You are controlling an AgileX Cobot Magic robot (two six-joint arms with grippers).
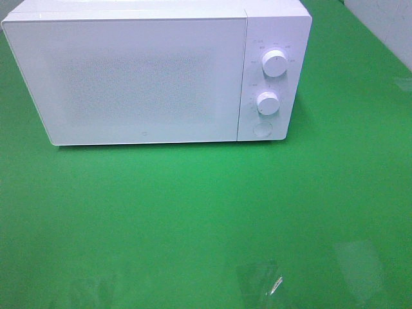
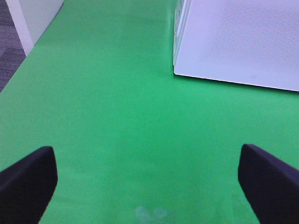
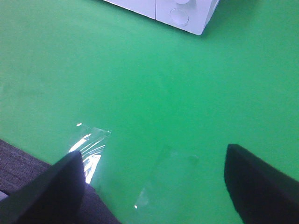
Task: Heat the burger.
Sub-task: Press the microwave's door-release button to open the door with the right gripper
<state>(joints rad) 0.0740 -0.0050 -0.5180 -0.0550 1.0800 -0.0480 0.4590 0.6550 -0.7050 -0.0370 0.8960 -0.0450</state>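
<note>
Table (image 1: 193, 212): green surface. It carries the microwave and some patches of clear film.
Microwave (image 1: 141, 77): white, standing along the far edge of the table and reaching toward the far left corner.
Door (image 1: 129, 80): shut. Its dotted white front hides the inside.
Control panel: at the right end of the microwave front. It has an upper knob (image 1: 275, 64), a lower knob (image 1: 267, 103) and a round button (image 1: 262, 129) below them.
Burger: not visible in any of the three views, so its place cannot be told.
Left end effector (image 2: 147, 163): fully open, with the two dark fingers (image 2: 28, 184) spread wide. Only bare green table shows between them, and nothing is held. The left front corner of the microwave is well apart from it.
Right end effector (image 3: 150, 161): wide open, with dark fingers (image 3: 254, 179) on either side and nothing held. It hangs over the near edge of the table.
Clear film (image 3: 91, 144): a crinkled, shiny patch at the near edge of the table, just beside one finger of the right end effector.
Second film patch (image 3: 166, 177): flat, lying on the table between the right end effector's fingers in that view.
Floor (image 2: 9, 46): dark carpet beyond the left edge of the table.
</note>
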